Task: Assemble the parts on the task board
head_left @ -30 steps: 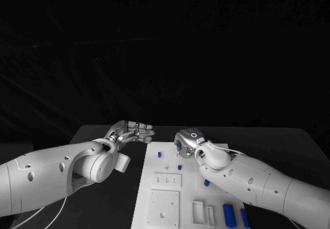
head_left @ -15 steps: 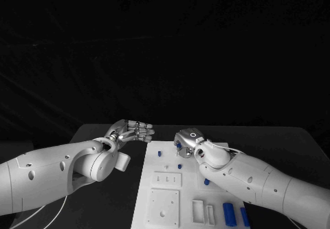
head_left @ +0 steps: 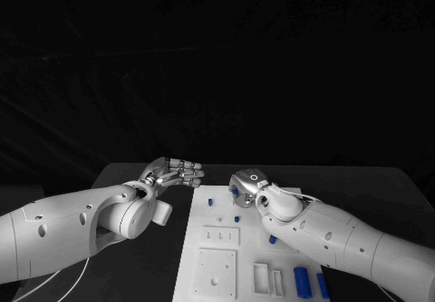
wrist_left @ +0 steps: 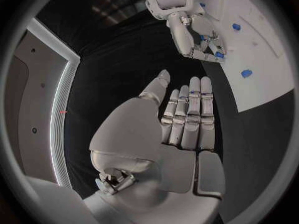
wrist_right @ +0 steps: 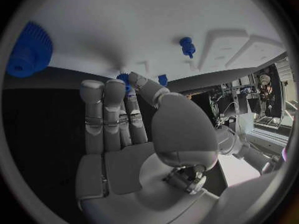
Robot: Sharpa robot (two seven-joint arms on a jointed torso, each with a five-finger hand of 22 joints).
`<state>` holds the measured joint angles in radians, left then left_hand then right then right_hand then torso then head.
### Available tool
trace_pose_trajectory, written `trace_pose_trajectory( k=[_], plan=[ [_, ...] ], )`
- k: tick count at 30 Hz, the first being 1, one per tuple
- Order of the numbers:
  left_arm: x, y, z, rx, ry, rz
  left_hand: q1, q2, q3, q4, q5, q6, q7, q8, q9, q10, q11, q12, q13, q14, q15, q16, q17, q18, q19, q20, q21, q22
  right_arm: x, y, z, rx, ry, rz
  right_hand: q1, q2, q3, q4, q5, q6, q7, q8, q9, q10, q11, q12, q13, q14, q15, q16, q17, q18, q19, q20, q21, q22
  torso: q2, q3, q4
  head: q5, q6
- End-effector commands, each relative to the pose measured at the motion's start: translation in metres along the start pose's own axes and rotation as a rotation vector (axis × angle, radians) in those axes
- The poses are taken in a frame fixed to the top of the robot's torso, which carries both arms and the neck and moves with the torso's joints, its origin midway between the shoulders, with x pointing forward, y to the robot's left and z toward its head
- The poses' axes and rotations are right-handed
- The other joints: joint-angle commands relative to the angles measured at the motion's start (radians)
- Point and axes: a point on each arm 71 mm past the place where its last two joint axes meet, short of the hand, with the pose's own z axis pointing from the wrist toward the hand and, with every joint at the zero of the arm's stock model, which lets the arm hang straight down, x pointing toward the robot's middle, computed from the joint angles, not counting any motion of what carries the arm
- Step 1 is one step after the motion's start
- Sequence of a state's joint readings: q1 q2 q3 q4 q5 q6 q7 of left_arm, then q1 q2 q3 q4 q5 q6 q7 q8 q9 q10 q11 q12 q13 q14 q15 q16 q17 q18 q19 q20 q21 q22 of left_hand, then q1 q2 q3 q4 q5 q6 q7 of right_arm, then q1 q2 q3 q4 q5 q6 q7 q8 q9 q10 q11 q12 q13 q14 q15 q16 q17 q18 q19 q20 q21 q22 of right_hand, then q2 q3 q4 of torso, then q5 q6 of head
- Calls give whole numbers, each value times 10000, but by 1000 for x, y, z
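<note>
1. Little changes over the last second. The right hand (head_left: 246, 185) stays at the far end of the white board (head_left: 207, 264), drifting only slightly; the blue pegs (head_left: 210, 203) on the board keep their places. The left hand (head_left: 174, 173) stays raised over the dark counter (head_left: 149, 251), just off the board's left edge, holding nothing.

2. For the task, this looks like a slow placing or picking step at the board's far end – nothing is newly seated, and several blue pieces (head_left: 302, 282) lie loose at the near right corner, so most of the assembly seems to lie ahead.

3. Right hand: its fingers (wrist_right: 106, 114) lie curled and close together, the thumb bent across toward them. A small blue part (wrist_right: 123, 79) sits right at the fingertips. I cannot tell whether it is pinched or merely touched.

4. Left hand: flat and open, fingers (wrist_left: 190, 114) straight and side by side, thumb apart, palm empty.

5. The right wrist view shows what the head view hides: the blue part at the fingertips, a blue gear (wrist_right: 28, 50) lying on the board nearby, and a blue peg (wrist_right: 186, 46) standing further along.

6. The left wrist view adds a side look at the right hand (wrist_left: 196, 37) – its fingers curl down to the board with blue between them.
</note>
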<state>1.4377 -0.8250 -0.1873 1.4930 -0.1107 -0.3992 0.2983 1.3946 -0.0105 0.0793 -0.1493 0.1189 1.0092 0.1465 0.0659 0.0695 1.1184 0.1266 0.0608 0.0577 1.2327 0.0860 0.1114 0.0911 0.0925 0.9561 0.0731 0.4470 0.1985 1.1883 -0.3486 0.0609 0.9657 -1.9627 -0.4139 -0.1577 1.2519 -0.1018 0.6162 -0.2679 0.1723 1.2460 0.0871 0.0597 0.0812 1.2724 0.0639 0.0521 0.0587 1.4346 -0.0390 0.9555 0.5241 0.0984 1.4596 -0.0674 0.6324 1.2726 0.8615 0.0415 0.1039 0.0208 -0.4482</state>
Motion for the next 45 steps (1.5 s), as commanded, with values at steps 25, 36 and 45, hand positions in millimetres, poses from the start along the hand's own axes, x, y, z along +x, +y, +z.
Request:
trace_pose_trajectory(
  k=[25,36,45],
  plan=[
    [4,-1,3,48,178,9,14,-107,22,25,14,-38,51,-15,-1,-94,33,-9,11,-68,43,-49,-16,-61,28,-14,103,-72,5,-1,2,-56,228,10,-45,-217,196,28,-146,-562,166,30,-134,-508,39,50,-1,50,193,-280,-203,211,348,235,-941,-112,5,1,-9,37,-34],
    [3,-1,3,27,191,6,19,-112,10,31,16,-46,56,-15,-1,-150,48,-7,11,-72,50,-51,-16,-58,28,-8,105,-88,5,-2,2,-41,212,83,-69,-303,238,48,-109,-658,190,28,-140,-637,74,50,-3,53,209,-352,-277,257,367,251,-1303,-175,7,2,-14,45,-28],
    [2,-1,3,9,163,15,31,-116,2,31,13,-54,60,-16,-2,-177,55,-7,12,-75,53,-51,-16,-56,24,-4,106,-101,4,-5,0,-6,-43,548,10,-636,-1772,350,254,-1692,152,30,-189,-2248,418,91,-3,97,413,-713,-583,540,422,463,-2819,-973,8,3,-33,47,-12]
  ],
)
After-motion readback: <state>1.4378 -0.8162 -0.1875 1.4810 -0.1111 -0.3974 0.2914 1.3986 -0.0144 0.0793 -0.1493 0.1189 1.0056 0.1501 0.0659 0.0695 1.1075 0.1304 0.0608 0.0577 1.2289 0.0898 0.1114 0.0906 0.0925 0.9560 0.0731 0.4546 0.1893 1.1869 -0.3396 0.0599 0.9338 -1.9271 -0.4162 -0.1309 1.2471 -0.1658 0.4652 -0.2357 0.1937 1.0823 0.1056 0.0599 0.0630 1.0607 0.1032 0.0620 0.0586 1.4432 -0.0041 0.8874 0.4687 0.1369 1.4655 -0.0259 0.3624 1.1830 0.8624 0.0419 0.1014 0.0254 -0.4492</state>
